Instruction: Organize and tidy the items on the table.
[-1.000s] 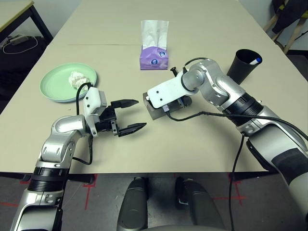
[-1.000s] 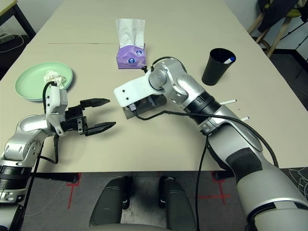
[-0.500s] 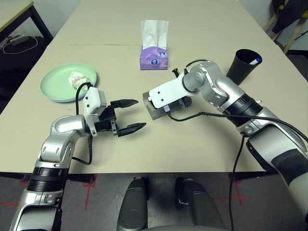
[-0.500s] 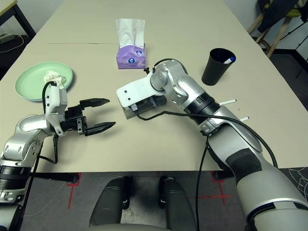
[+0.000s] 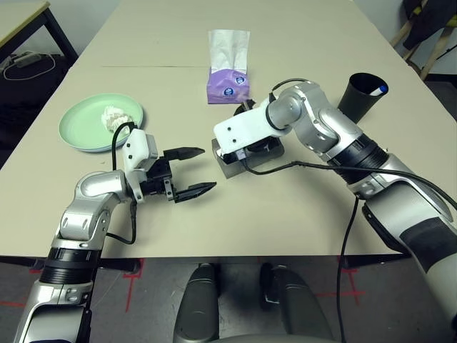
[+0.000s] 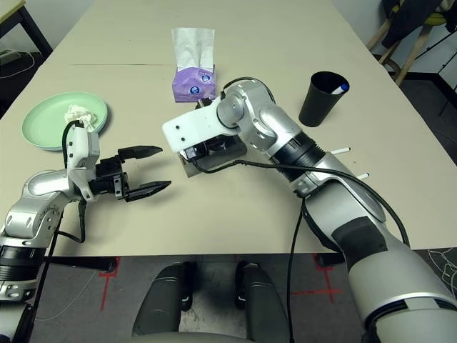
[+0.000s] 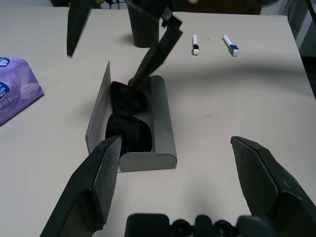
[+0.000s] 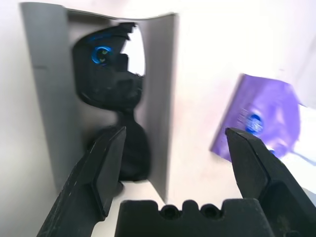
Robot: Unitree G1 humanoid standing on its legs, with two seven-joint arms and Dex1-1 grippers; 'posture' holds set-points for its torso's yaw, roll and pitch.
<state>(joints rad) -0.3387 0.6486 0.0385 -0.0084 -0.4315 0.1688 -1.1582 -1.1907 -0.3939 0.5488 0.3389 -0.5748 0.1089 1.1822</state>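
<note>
Since the earlier frames the right gripper (image 8: pixel 173 163) has lifted off the grey glasses case (image 7: pixel 163 121) and drawn back toward the upper part of the frame; its white wrist block now hangs higher over the case, and its fingers are spread wide with nothing between them. The case lies open at the centre of the table (image 5: pixel 300 207), with the black sunglasses (image 7: pixel 126 118) lying inside it. The left gripper (image 5: pixel 194 171) sits in the lower left, just beside the case, its two fingers parted wide and empty. A crumpled tissue wad (image 5: pixel 113 116) rests on the pale green plate (image 5: pixel 80 128) at the left. The purple tissue box (image 5: pixel 228 84) stands in the upper centre. The black cup (image 5: pixel 363 96) is at the upper right, and one blue-capped and one black-capped pen lie near it.
</note>
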